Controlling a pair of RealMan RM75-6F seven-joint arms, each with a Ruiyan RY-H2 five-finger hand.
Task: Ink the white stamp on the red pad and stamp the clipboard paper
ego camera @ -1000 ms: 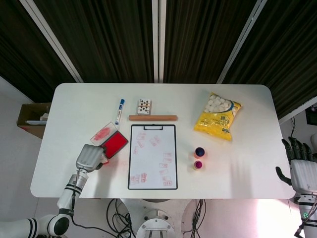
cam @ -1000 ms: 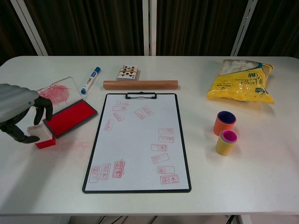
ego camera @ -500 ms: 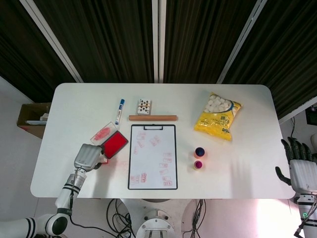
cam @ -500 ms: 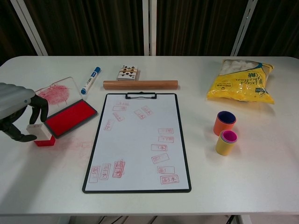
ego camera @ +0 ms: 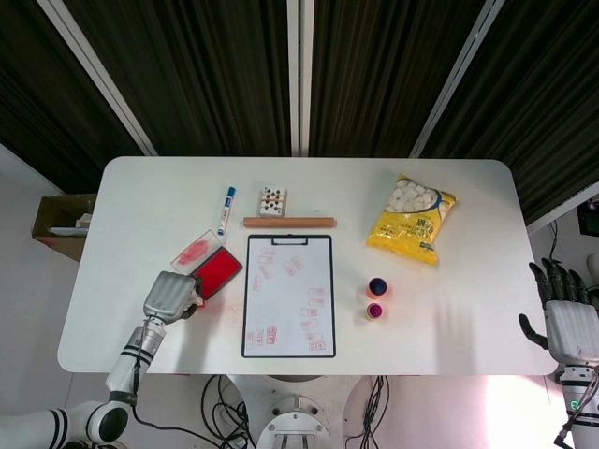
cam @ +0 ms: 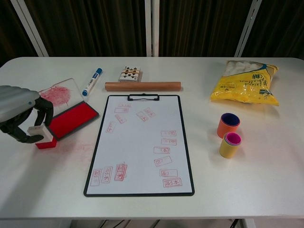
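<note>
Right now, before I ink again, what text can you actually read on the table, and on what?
"副本": red stamp marks on the clipboard paper, clearest in the print at its lower right.
Yellow snack bag: printed characters too blurred to read.
Blue marker: no legible label.
Small patterned box: dots only, no text readable.

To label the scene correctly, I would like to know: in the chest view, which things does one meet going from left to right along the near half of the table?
Left hand holding the white stamp → red pad → clipboard → yellow cup.
</note>
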